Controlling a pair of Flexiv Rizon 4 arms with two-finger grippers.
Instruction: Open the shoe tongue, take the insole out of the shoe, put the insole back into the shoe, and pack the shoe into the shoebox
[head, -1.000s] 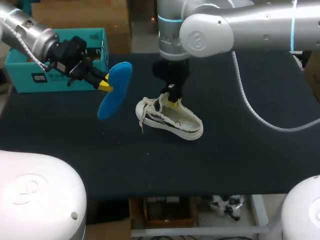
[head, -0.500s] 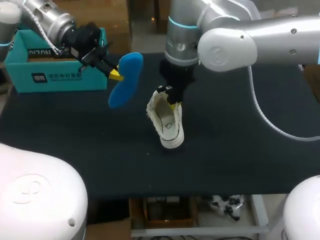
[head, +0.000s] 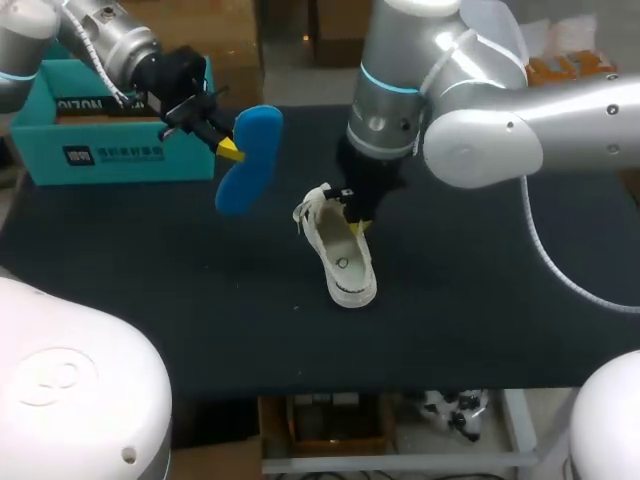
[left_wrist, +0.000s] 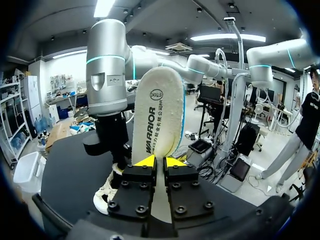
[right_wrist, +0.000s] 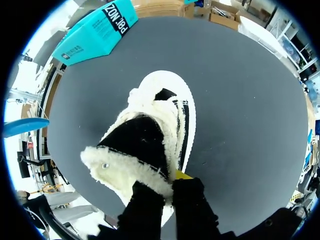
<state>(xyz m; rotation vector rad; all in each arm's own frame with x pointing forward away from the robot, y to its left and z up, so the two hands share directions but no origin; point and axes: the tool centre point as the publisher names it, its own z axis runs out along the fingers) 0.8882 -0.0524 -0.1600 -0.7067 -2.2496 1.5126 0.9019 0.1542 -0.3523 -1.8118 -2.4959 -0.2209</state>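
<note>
Upper left of the head view: the left arm (head: 105, 45) masks the far corner of the shoebox (head: 120, 155). In the left wrist view, the left gripper (left_wrist: 160, 161), clamped on the insole (left_wrist: 160, 115), covers its near end and most of the shoe (left_wrist: 106, 194). The right gripper (right_wrist: 167, 182) shows one yellow tip in its own view, the other lost at the shoe's collar.

Even overhead light falls on the dark bench (head: 480, 330), shadows soft (barely showing on its black cloth); ceiling strips (left_wrist: 227, 37) glare white in the left wrist view.
</note>
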